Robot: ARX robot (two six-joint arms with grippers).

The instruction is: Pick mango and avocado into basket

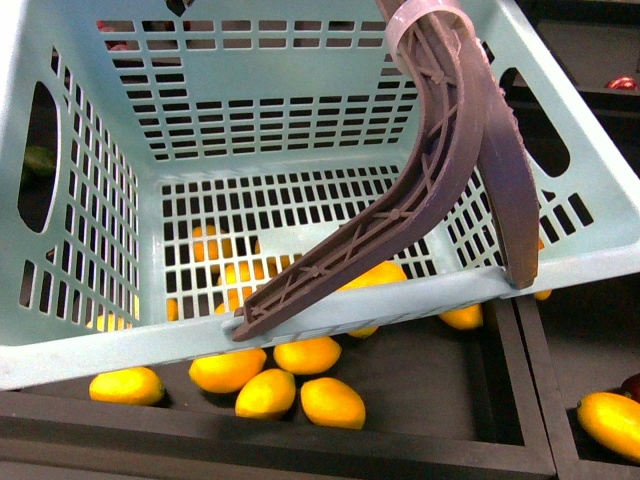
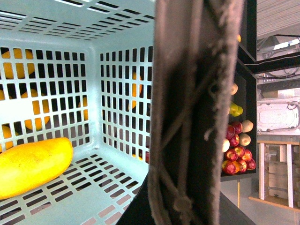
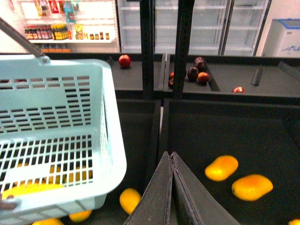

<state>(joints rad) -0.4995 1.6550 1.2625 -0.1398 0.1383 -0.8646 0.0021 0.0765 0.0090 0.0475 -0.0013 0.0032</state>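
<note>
1. Front view: the basket hangs tilted above the black tray of loose yellow fruit. Its brown-grey handles lie across the opening.
   - A fruit brought in could strike a handle and bounce out, and the tilt could send cargo rolling to the low corner.
   - A dark green fruit, probably the avocado, shows through the left wall's hand-slot, outside the basket.
   - No writing is legible.
2. Left wrist view: the mango lies on the basket floor beside a wall.
   - The left claw appears clamped on a handle, which fills the frame. A slipping grip would drop everything.
   - The red fruit beyond carry no readable labels.
3. Right wrist view: the right claw is pressed together and empty, beside the basket's rim and above the tray.
   - Reaching past the basket for the avocado could knock it.
   - The shelf bottles and a freezer bear marks too small to read.
</note>
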